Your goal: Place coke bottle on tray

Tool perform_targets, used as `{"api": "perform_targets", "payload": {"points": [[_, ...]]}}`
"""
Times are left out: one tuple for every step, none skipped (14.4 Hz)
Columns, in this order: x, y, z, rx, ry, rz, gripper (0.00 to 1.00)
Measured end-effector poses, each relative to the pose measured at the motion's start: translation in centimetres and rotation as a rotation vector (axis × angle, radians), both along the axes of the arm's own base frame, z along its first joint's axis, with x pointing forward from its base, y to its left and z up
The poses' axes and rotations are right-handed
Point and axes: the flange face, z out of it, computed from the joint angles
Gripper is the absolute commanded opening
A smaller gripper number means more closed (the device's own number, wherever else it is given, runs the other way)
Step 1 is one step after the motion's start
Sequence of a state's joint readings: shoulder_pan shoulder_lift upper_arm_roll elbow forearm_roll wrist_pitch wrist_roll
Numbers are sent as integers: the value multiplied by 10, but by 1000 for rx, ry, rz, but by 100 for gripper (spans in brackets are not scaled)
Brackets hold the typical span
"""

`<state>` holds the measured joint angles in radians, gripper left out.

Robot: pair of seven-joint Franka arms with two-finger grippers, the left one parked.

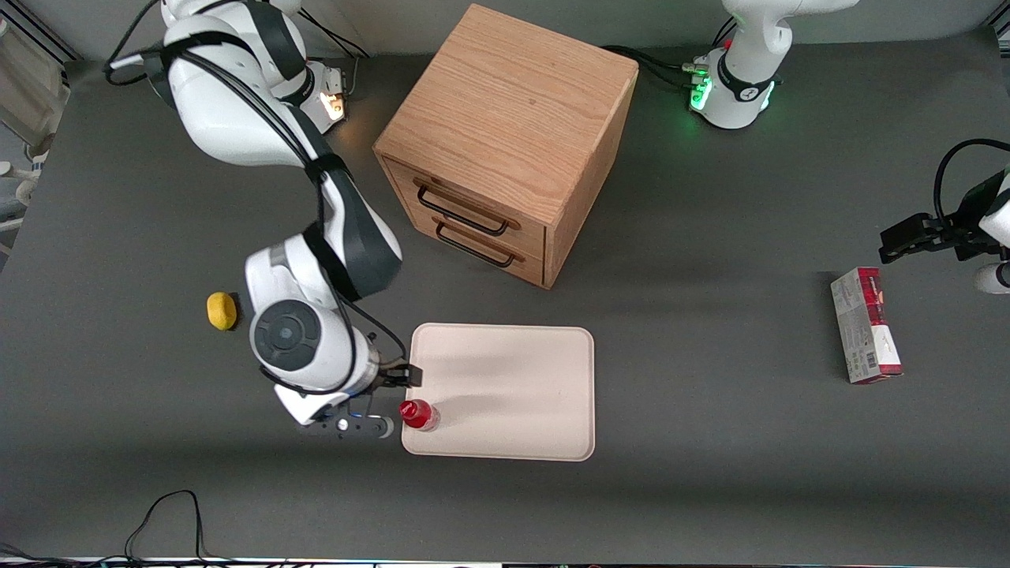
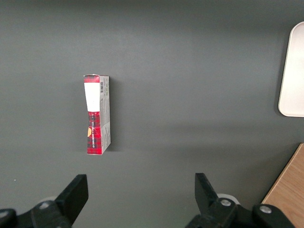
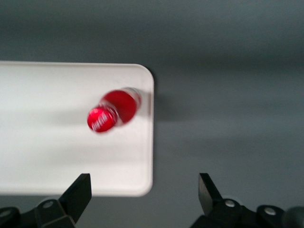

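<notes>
The coke bottle (image 1: pixel 418 414), small and red with a red cap, stands upright on the cream-white tray (image 1: pixel 521 394), in the tray's corner nearest the front camera at the working arm's end. My right gripper (image 1: pixel 390 401) hovers just off that tray edge, beside the bottle, open and empty. In the right wrist view the bottle (image 3: pixel 114 109) stands on the tray (image 3: pixel 47 147) near its rounded corner, apart from the open gripper (image 3: pixel 145 192), whose fingertips (image 3: pixel 78 192) straddle the tray's edge.
A wooden two-drawer cabinet (image 1: pixel 505 150) stands farther from the front camera than the tray. A yellow lump (image 1: pixel 222 311) lies beside the working arm. A red-and-white carton (image 1: pixel 865 325) lies toward the parked arm's end, also in the left wrist view (image 2: pixel 97 114).
</notes>
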<state>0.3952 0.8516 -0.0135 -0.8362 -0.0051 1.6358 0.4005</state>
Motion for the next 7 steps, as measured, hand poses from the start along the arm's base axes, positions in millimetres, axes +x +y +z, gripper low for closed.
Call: {"api": "perform_targets", "payload": {"points": [[-5,-17,25,-9,26,27,100],[-10,-36,50,-12,42,42,100],[-15,-57,72,-10,49,55,100],[-20,-77,88,-7,52,72,100],[-27,-97,100,-3,56,92,100],[-36,-117,110,2,57,110,100],[-45,-135,118,6,59,120,100]]}}
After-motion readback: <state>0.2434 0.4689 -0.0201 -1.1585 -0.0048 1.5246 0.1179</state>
